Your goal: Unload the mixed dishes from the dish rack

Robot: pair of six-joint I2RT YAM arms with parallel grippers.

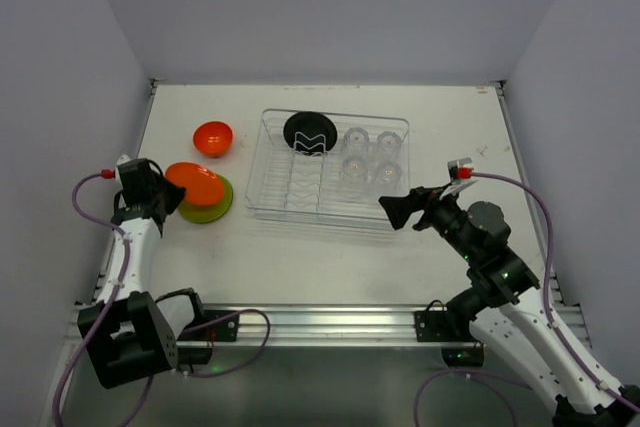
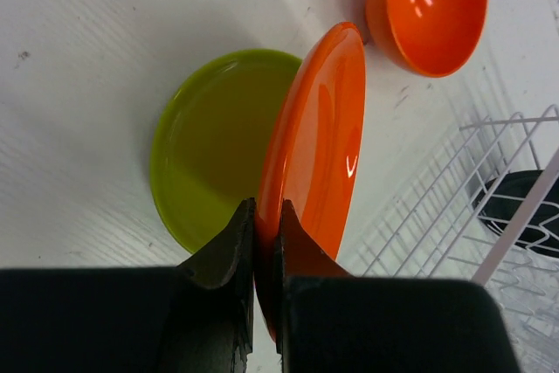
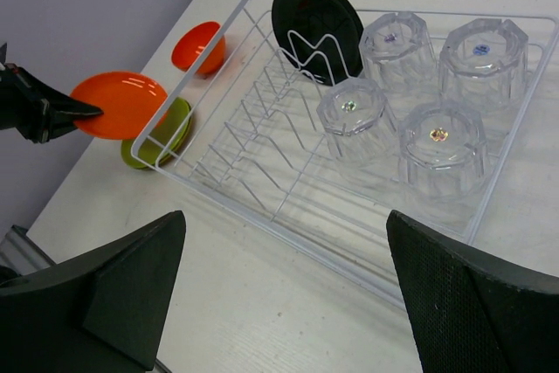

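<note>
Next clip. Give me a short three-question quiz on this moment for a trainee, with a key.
1. True or false: the left hand is shut on the red-orange plate, holding it over the lime green plate.
2. What is in the dish rack? A) one black plate and four clear tumblers; B) four clear tumblers only; C) one black plate only.
3. Fill in: the right hand is ___ and holds nothing.
Key: 1 true; 2 A; 3 open.
</note>
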